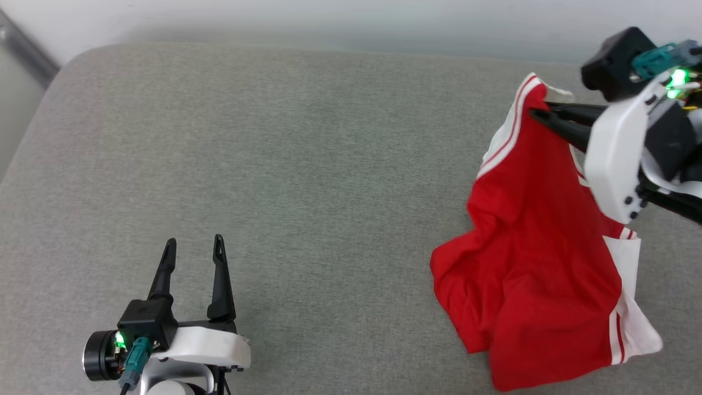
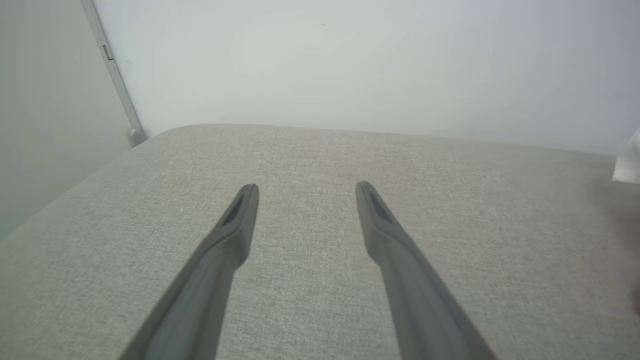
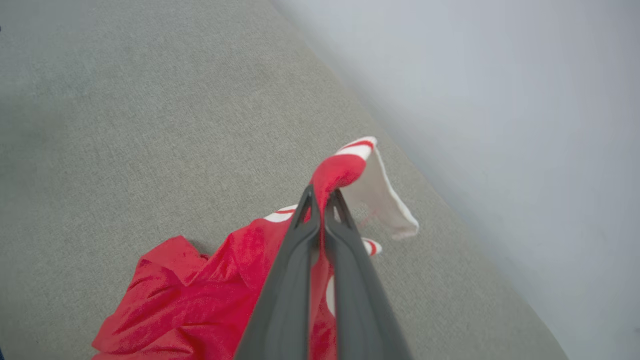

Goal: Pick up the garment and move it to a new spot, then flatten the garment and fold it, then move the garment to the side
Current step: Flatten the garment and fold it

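The garment [image 1: 532, 263], a red T-shirt with white sleeves and striped trim, hangs crumpled at the right of the grey cushion, its lower part resting on the fabric surface. My right gripper [image 1: 540, 112] is shut on its upper edge and lifts that part off the cushion. In the right wrist view the two fingers of the right gripper [image 3: 321, 192] pinch a fold of the red garment [image 3: 200, 300], with a white sleeve drooping beyond the tips. My left gripper [image 1: 194, 247] is open at the lower left, well away from the shirt, and the left gripper [image 2: 306, 189] holds nothing.
The grey upholstered cushion [image 1: 285, 164] spreads across the view, with a rounded far edge against a pale wall [image 1: 351, 22]. A metal strip [image 2: 112, 75] runs down the wall at the far left corner.
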### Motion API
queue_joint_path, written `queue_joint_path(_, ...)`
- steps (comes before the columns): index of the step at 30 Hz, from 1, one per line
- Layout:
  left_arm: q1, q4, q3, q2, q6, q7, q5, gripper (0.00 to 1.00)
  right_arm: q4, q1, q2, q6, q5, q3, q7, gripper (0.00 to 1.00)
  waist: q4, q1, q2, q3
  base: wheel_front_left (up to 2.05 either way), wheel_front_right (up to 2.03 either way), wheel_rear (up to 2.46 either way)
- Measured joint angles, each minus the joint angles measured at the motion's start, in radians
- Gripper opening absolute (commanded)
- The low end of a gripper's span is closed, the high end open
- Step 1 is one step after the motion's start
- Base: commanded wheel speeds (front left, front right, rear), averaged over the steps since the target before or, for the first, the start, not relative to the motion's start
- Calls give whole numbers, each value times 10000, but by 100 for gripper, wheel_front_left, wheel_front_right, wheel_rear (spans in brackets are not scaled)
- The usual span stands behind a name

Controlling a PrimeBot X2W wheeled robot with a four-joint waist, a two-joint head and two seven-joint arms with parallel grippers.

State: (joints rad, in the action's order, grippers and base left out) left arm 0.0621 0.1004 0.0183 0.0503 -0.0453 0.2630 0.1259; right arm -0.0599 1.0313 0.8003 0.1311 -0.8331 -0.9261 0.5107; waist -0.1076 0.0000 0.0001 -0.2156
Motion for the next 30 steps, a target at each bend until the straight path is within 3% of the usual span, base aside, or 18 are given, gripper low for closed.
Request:
queue_joint_path(9, -119, -86, 226, 4, -29, 0, 105, 100, -807, 1081, -2169, 0, 176, -1045, -205, 0, -761, 0, 0, -44, 0, 0, 0)
queue_joint_path(17, 148, 36, 539, 6, -159, 0, 403, 100, -2598, 1639, -4213, 2, -90, -3218, -226, 0, -1443, 1, 0, -600, 0, 0, 0)
queue_joint_path(25, 387, 161, 773, 4, -259, 0, 608, 100, -3517, -324, -4859, 4, 719, -3576, 1078, 0, -1893, 0, 0, -1032, 0, 0, 0)
queue_joint_path(29, 410, 209, 642, 4, -334, 0, 579, 100, -3457, -548, -4886, 2, 826, -3555, 821, 0, -1729, 1, 0, -1021, 0, 0, 0)
queue_joint_path(30, 410, 217, 612, 2, -334, 0, 539, 100, -3440, -508, -4888, 2, 849, -3557, 520, 27, -1658, 0, 0, -998, 0, 0, 0)
